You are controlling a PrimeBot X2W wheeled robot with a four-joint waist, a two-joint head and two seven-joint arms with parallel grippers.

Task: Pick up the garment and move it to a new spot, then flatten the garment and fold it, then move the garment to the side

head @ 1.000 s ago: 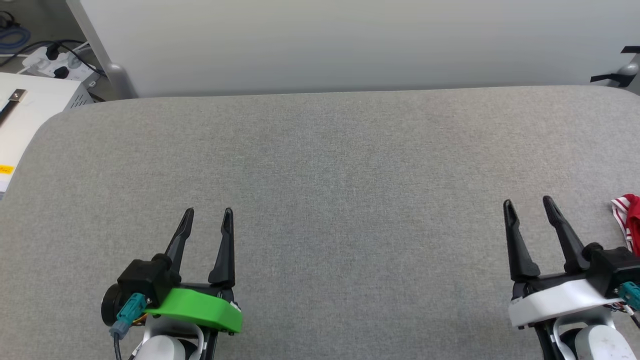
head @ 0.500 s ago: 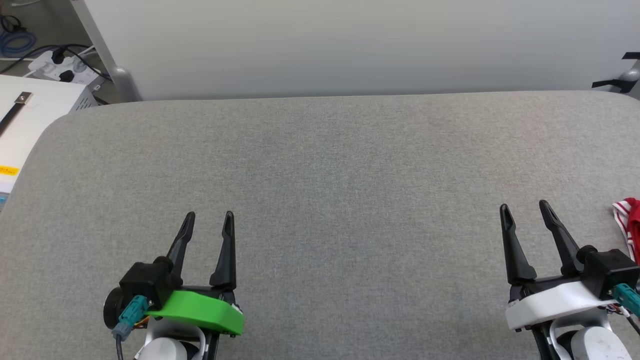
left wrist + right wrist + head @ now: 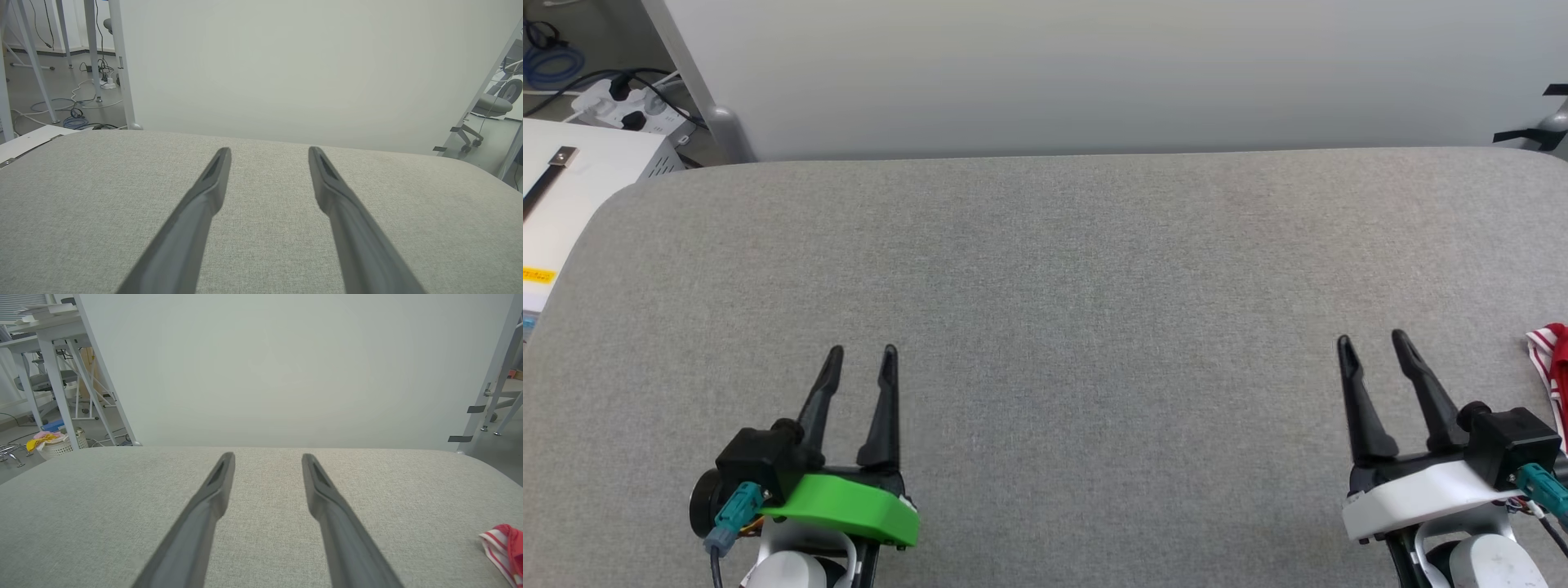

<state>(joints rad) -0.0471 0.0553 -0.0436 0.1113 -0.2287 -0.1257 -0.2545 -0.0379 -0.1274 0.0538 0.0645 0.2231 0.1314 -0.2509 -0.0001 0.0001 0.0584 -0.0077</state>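
Observation:
A corner of the garment [image 3: 1553,359], red with red-and-white striped trim, pokes in at the right edge of the grey padded table [image 3: 1062,269]; most of it is out of frame. It also lies at the lower right in the right wrist view as the garment [image 3: 503,547]. My right gripper [image 3: 1369,343] hovers open just left of it, nothing between its fingers. My left gripper [image 3: 861,354] stands open and empty at the lower left. The left gripper [image 3: 269,152] and the right gripper [image 3: 268,456] both point across bare table toward the far edge.
A pale wall panel [image 3: 1094,73] rises behind the table's far edge. A white cabinet [image 3: 564,188] and a power strip with cables [image 3: 613,102] sit past the left corner. A basket of cloths [image 3: 57,443] stands on the floor.
Both grippers' fingers have narrowed slightly but stay open. The camera has shifted a little, so the garment corner sits lower and further toward the right edge.

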